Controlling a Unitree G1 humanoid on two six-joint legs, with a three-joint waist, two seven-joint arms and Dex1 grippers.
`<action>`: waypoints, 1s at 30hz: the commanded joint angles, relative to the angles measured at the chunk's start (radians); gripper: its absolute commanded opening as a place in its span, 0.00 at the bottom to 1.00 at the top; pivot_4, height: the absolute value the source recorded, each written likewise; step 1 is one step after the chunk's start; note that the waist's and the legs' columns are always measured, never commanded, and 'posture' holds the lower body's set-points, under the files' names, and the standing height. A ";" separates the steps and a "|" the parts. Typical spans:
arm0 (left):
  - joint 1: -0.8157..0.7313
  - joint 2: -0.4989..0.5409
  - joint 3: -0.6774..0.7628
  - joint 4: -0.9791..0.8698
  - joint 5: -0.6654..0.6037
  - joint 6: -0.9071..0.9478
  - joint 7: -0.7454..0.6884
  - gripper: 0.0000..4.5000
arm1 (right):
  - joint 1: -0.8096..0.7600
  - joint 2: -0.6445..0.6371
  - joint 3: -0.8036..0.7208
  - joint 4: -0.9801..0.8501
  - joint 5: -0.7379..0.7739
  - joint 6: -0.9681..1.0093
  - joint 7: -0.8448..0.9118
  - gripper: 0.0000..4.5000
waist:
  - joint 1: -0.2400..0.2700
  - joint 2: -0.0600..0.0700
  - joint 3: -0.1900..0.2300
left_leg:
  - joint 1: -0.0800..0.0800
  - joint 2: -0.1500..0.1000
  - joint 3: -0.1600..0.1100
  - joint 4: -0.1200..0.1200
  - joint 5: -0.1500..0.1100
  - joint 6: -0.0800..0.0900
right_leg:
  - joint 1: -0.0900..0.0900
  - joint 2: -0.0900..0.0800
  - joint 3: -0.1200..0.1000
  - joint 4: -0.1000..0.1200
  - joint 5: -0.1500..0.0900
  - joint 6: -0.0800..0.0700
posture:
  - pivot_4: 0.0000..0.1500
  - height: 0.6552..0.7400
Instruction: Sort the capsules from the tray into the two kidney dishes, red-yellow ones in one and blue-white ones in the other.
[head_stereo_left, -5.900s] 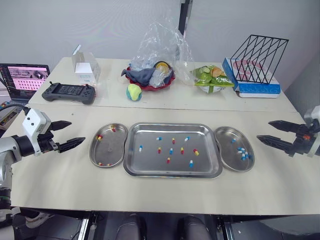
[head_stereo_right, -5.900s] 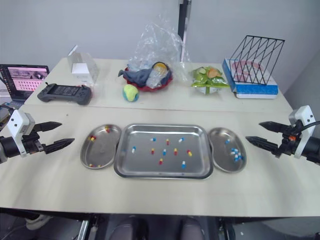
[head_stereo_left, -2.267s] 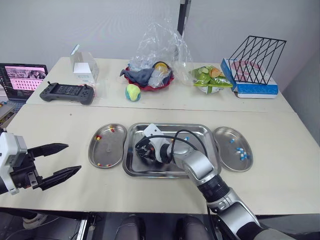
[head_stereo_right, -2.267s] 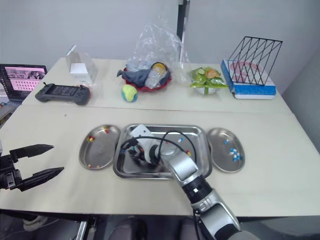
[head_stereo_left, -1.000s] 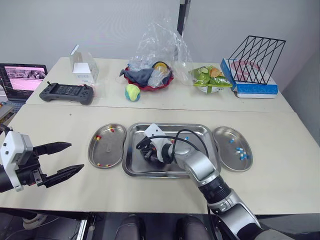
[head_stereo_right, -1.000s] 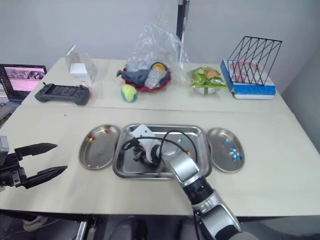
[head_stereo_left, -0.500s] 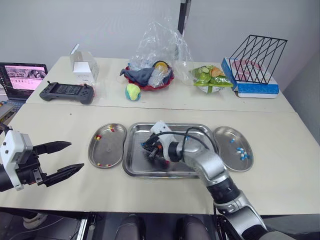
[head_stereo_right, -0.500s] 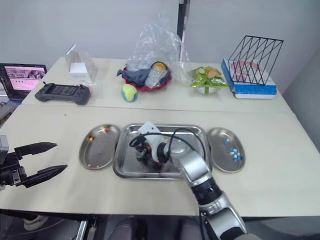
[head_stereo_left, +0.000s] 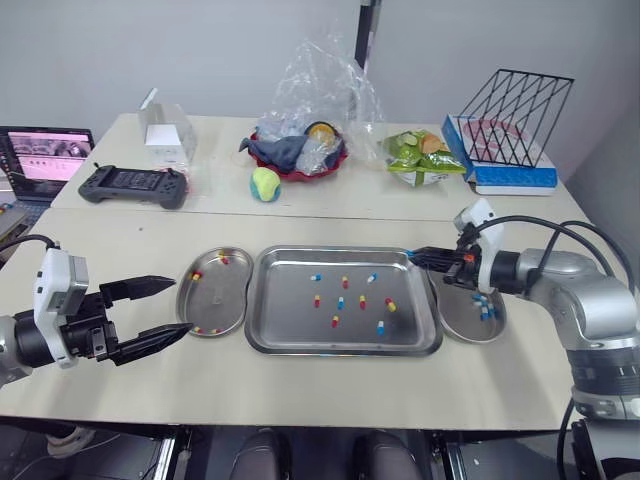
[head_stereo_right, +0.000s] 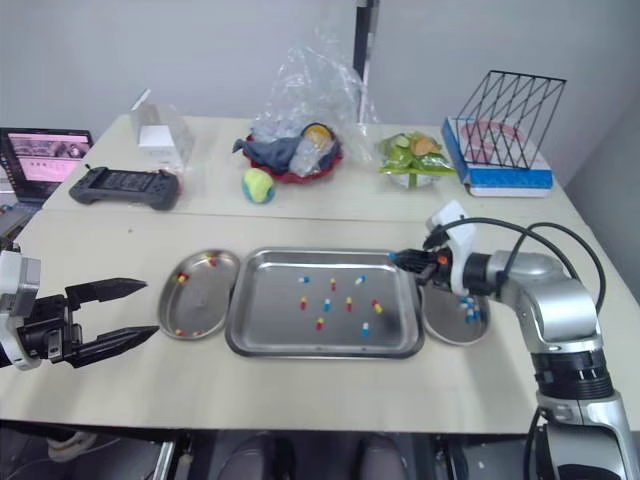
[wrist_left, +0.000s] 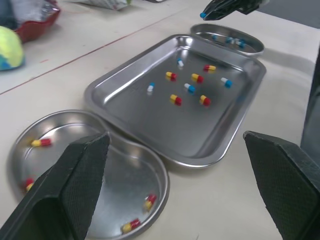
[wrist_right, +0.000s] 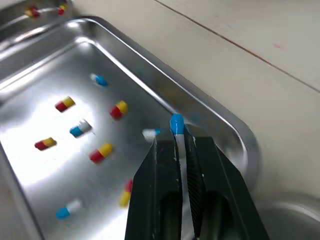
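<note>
A steel tray (head_stereo_left: 345, 349) lies mid-table holding several red-yellow and blue-white capsules (head_stereo_left: 340, 302). To its left is a kidney dish (head_stereo_left: 213, 300) with a few red-yellow capsules; the dish on the right (head_stereo_left: 462, 318) has blue-white ones. My right gripper (head_stereo_left: 413, 258) hovers over the tray's right rim, beside the right dish, shut on a blue-white capsule (wrist_right: 176, 123) whose blue end pokes out past the fingertips. My left gripper (head_stereo_left: 182, 305) is open and holds nothing, high over the table just left of the left dish.
Along the back of the table are a game controller (head_stereo_left: 137, 185), a white box (head_stereo_left: 170, 135), a tennis ball (head_stereo_left: 266, 184), a red bowl under a plastic bag (head_stereo_left: 300, 155), a green snack bag (head_stereo_left: 425, 155) and a wire rack (head_stereo_left: 515, 115). A laptop (head_stereo_left: 45, 160) sits far left.
My right gripper has swung from the tray's left-middle to its right rim with the blue-white capsule in it. The left gripper has moved closer to the left dish.
</note>
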 joint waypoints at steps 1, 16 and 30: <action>-0.050 0.017 -0.036 0.032 0.019 -0.044 -0.020 1.00 | 0.050 -0.090 -0.052 0.041 -0.015 -0.077 0.055 0.01 | 0.005 0.001 0.001 | 0.000 0.001 0.000 0.000 0.000 0.000 | 0.000 0.000 0.000 0.000 0.000 0.000 | 1.00 0.45; -0.162 0.025 -0.120 0.118 0.029 -0.067 -0.055 1.00 | 0.138 -0.214 -0.078 0.142 -0.065 -0.160 0.064 0.32 | 0.011 0.001 0.001 | 0.001 0.001 0.001 0.000 0.000 0.001 | 0.002 -0.001 0.000 -0.002 0.000 0.000 | 1.00 0.45; -0.196 -0.008 -0.098 0.227 0.084 -0.113 0.019 1.00 | 0.044 -0.288 -0.292 0.416 0.003 -0.273 0.130 1.00 | 0.013 0.002 0.001 | 0.004 0.000 0.000 0.001 -0.001 0.001 | 0.006 -0.001 0.000 -0.003 0.000 0.000 | 1.00 0.45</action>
